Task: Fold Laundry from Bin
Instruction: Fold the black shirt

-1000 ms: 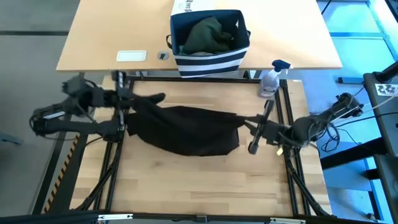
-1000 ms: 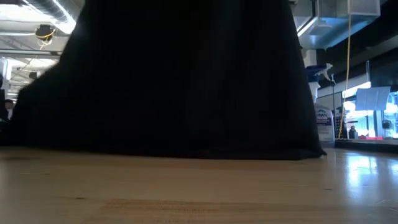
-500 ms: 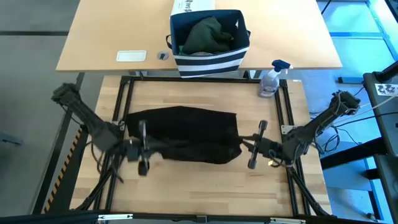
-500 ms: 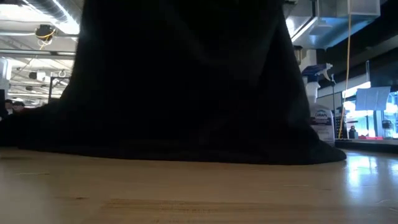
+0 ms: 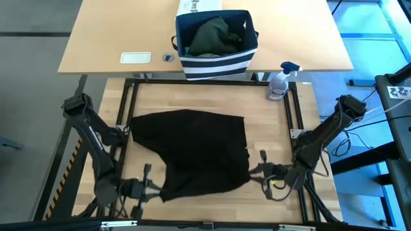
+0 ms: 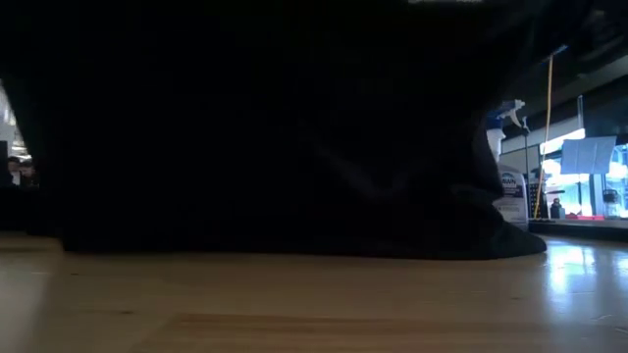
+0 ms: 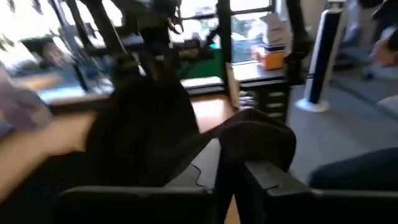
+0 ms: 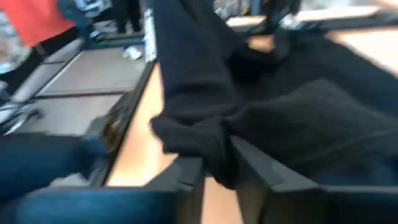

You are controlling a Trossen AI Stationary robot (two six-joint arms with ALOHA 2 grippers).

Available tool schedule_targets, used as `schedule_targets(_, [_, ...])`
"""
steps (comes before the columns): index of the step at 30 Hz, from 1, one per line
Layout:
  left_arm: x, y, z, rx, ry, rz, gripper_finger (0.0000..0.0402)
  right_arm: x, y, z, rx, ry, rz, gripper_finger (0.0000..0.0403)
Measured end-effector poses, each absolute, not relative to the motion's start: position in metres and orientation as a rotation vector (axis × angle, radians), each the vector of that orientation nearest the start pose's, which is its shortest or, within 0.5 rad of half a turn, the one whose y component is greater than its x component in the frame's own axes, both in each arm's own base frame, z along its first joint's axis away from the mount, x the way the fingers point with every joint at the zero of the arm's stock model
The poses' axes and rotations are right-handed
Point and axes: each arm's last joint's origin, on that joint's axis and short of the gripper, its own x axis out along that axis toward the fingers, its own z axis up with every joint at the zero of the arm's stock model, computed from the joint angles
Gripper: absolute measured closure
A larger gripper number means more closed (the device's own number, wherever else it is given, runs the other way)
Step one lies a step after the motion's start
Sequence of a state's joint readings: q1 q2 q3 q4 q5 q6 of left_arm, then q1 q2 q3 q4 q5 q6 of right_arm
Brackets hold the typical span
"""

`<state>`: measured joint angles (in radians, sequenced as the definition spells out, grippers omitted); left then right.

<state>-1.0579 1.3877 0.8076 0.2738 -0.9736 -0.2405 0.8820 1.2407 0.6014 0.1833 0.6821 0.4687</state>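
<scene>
High view — black garment [image 5: 196,151] spread on the wooden table [image 5: 212,212], its near edge drawn toward the front by both arms. Left gripper [image 5: 142,190] is at the garment's front-left corner, right gripper [image 5: 262,174] at the front-right corner, each touching cloth. The bin [image 5: 216,40] sits well apart on the farther table, a dark green garment [image 5: 214,35] inside it; a spray bottle [image 5: 279,82] stands just beside the frame. To do this step well, my read: keep both corners level and taut so the near edge lands straight, and let go only once the cloth lies flat. Both arms are folded, elbows out to the sides, wrists turned inward toward each other.

Low view — the black garment [image 6: 275,127] fills nearly everything, hem resting on the table; neither gripper is visible here.

Left wrist view — left gripper [image 7: 231,180] has its fingers nearly closed with a fold of black cloth pinched between them, the wrist raised and about level.

Right wrist view — right gripper [image 8: 217,171] has a bunched corner of black cloth between its fingers, a narrow gap, grip on the cloth; the wrist is well above the table.
</scene>
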Motion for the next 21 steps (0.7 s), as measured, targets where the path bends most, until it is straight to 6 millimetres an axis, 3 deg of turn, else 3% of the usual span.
schedule_targets(6, [0.163, -0.261, 0.226, -0.194, 0.264, -0.125, 0.0314, 0.164, 0.203, 0.202, 0.289, 0.446, 0.172, 0.0217])
schedule_targets(10, [0.169, -0.279, 0.217, -0.257, 0.307, -0.153, 0.0298, 0.162, 0.225, 0.198, 0.343, 0.48, 0.198, 0.0168])
schedule_targets(15, [0.177, -0.299, 0.214, -0.329, 0.393, -0.198, 0.0295, 0.163, 0.252, 0.187, 0.37, 0.533, 0.217, 0.0149])
schedule_targets(21, [0.177, -0.308, 0.206, -0.376, 0.698, -0.131, 0.0295, 0.169, 0.264, 0.171, 0.372, 0.582, 0.195, 0.0148])
